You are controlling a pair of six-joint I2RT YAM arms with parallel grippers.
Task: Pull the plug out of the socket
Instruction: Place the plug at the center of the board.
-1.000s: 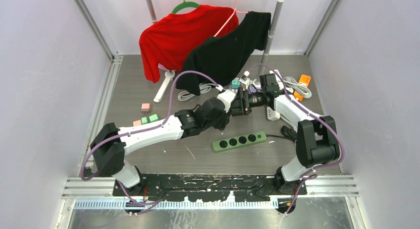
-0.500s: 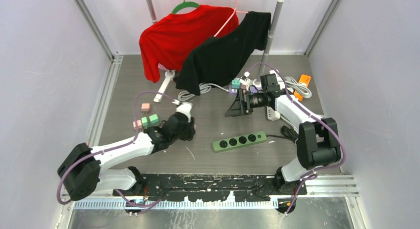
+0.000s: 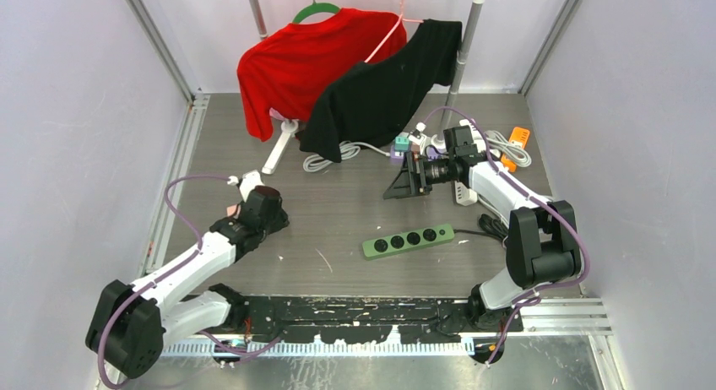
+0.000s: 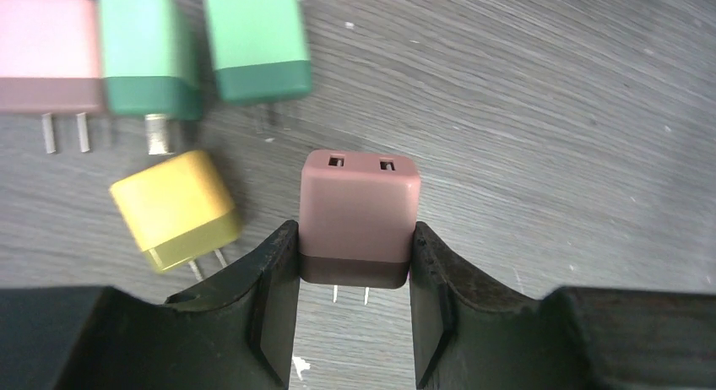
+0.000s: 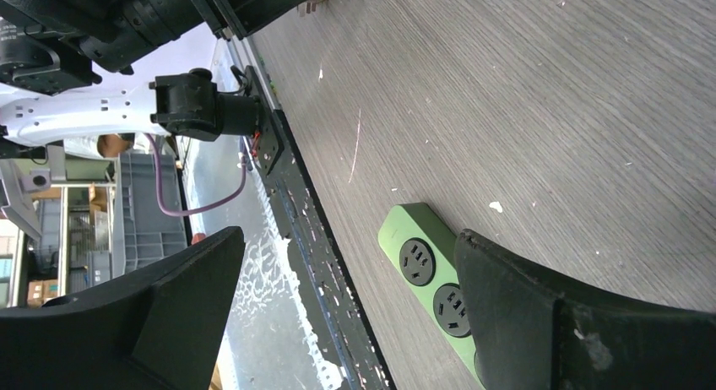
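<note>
- Left pincer [image 4: 355, 238] is clamped narrow on the mauve plug [image 4: 360, 206], which is free of any socket near the bench's [image 4: 549, 111] left edge, beside a yellow plug [image 4: 173, 206] and a green plug [image 4: 253, 44].
- Step, as I judge it: setting the pulled plug down. Next, lower it gently and open the jaws.
- Right pincer [image 5: 350, 238] gapes wide and empty over mid-bench.
- A second ago both pincers met mid-bench; since then the left arm has swung away.

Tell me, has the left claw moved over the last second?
Yes. The left claw swung left and nearer, away from the green power strip, holding a pink plug.
</note>
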